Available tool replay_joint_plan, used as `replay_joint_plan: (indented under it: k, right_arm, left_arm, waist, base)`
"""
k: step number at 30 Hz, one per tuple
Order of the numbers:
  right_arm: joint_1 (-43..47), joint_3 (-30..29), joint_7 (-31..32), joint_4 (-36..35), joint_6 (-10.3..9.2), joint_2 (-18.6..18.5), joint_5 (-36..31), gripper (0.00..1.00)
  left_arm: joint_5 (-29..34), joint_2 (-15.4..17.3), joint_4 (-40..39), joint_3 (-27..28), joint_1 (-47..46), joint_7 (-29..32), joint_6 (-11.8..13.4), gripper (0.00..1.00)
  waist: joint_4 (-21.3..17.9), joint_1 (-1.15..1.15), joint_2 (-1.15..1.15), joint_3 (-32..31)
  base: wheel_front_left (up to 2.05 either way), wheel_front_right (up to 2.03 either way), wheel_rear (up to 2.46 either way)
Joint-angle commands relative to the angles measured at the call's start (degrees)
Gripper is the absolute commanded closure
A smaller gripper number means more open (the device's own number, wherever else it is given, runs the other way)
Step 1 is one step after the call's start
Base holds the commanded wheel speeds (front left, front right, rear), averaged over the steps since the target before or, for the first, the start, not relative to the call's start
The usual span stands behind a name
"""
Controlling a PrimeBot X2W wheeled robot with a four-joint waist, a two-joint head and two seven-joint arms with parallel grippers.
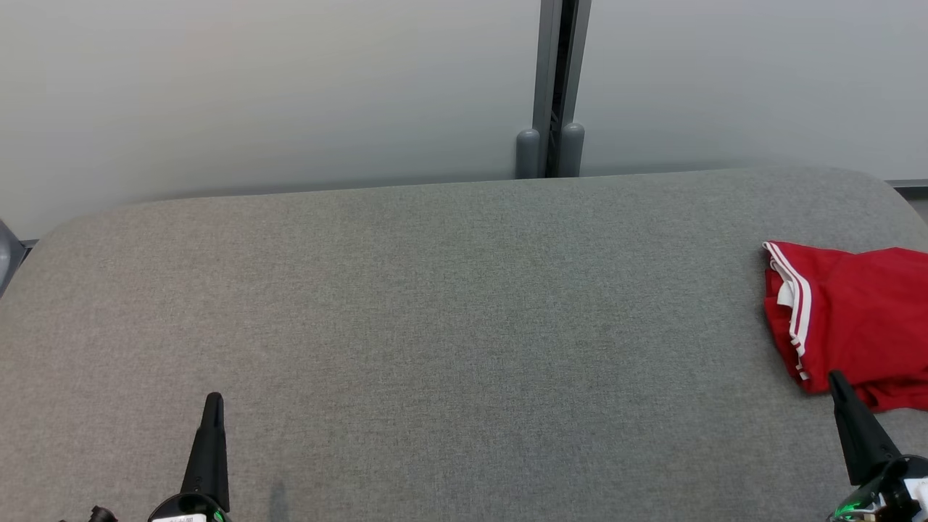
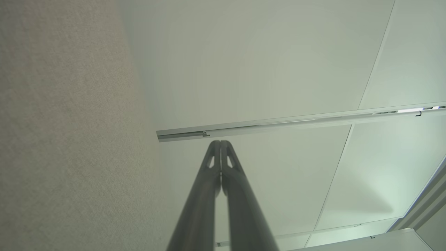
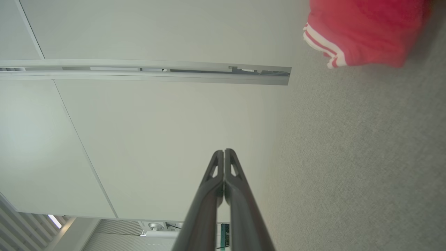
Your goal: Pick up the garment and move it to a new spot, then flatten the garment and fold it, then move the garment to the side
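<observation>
The red garment lies bunched at the right edge of the worktop, its near hem just past the tips of the right fingers. The left fingers are well apart from it. Both pairs are pressed together, holding nothing.

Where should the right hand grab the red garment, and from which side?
Probably the white-striped edge of the red garment, which faces the middle of the grey table: its layers bunch there and look slightly raised. Come from the near side, where the right hand sits shut by the garment's near corner; open it first.
</observation>
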Motion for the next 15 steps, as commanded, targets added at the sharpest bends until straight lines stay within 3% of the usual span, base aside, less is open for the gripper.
replay_joint_plan:
  k: [1,15]
  right_arm:
    - [-0.45,-0.06,0.16,0.2,0.02,-0.04,-0.36,1.0]
    - [-0.48,-0.16,0.27,0.21,0.02,0.01,-0.41,1.0]
  left_arm:
    - [0.07,0.07,-0.23,0.26,0.22,0.02,-0.25,1.0]
    - [0.09,0.05,-0.23,0.27,0.22,0.04,-0.25,1.0]
  waist:
    - [0.0,0.0,0.0,0.0]
    - [0.0,0.0,0.0,0.0]
  base:
    - [0.0,0.0,0.0]
    - [0.0,0.0,0.0]
